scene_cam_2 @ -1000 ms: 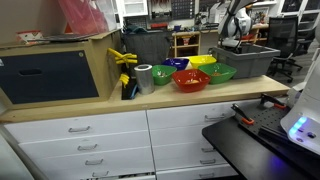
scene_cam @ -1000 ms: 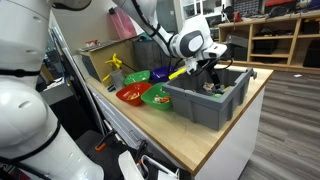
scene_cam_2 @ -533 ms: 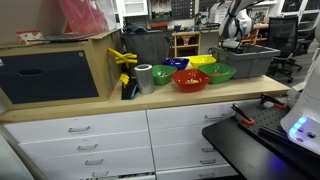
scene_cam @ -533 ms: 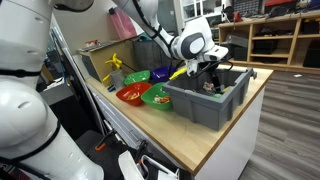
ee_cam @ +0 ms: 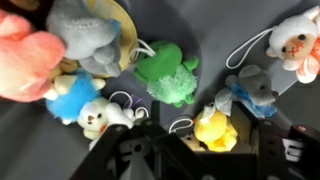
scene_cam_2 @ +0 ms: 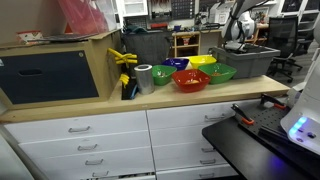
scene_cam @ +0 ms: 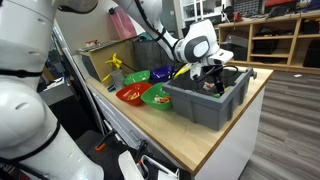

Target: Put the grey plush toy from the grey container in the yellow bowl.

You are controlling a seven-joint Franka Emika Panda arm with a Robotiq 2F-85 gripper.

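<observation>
While the gripper hangs low inside the grey container, its jaws stand apart with a small yellow plush between them. In the wrist view the dark fingers come in from the bottom edge, spread wide over the container's grey floor.

Between the jaws on that floor lies the small yellow plush, with a greyish toy wearing blue just beside it. A green plush lies near the middle of the floor. A white plush and a blue plush touch each other towards one end.

The grey plush toy lies in the container at that same end, in the top corner of the wrist view. It rests partly on something tan and sits against a pink plush. A white and pink toy lies at the opposite end.

Outside the container, the yellow bowl stands on the wooden counter just beside the container's wall. Also near the container, a green bowl and a red bowl touch each other, with the red one farther from it.
</observation>
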